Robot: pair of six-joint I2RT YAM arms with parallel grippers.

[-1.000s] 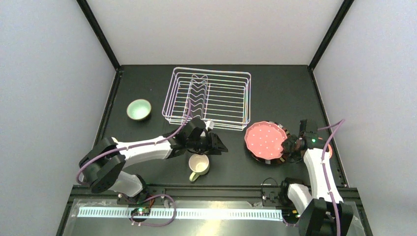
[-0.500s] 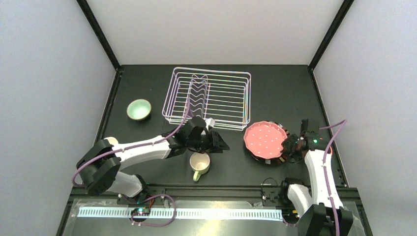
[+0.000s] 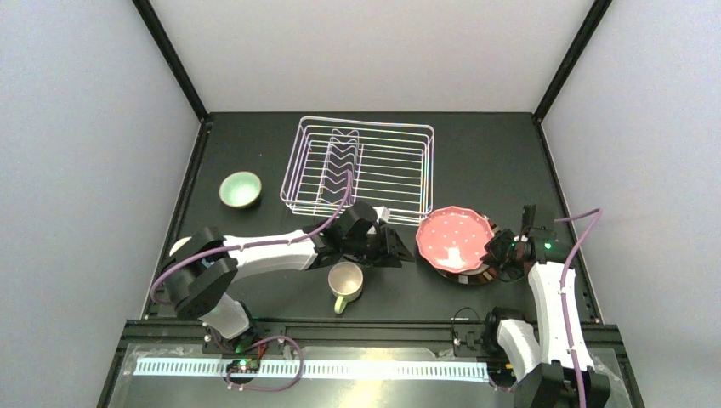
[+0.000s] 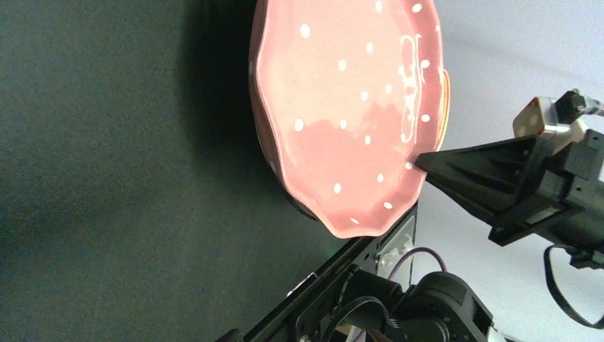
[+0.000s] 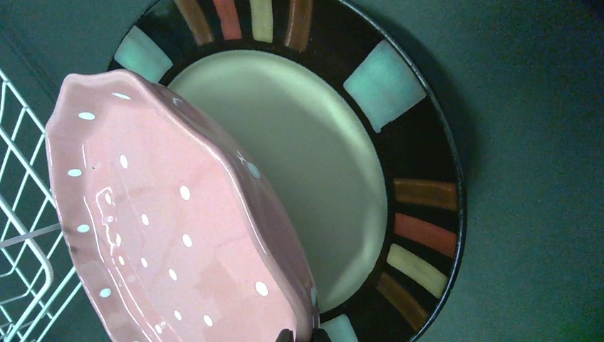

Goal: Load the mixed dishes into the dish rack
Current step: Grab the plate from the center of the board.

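**Pink plate lifted by its rim, second gripper reaching in**

On a black table [image 3: 255, 144], a white wire dish rack [image 3: 391, 170] sits empty at the middle of the far edge. Near the right edge, the right gripper [image 3: 496, 252] pinches the right rim of the pink dotted plate [image 3: 453, 238]. It holds that plate tilted up off the dark-rimmed plate [image 5: 420, 178] lying flat beneath. The left gripper [image 3: 401, 246], jaws spread wide with nothing between them, hovers just beside the pink plate's free left rim.

This looks like a handover or a two-handed carry. To do it well:
- The left gripper should close firmly over the scalloped rim before the right one lets go.
- The plate should stay tilted and clear of the one below, so that nothing drags.
- It then has to rise over the rack's near wall and go down on edge between the upright prongs [image 3: 344, 157].
- A glazed rim held by one thin pinch could easily slip.

In view:
- One rack.
- Two plates.
- One pale-green bowl [image 3: 240, 189] near the left edge.
- One cream mug [image 3: 345, 281] at the middle of the near edge.
- One pale object [image 3: 178, 247] half hidden under the left arm, too covered to name.
- Two grippers.
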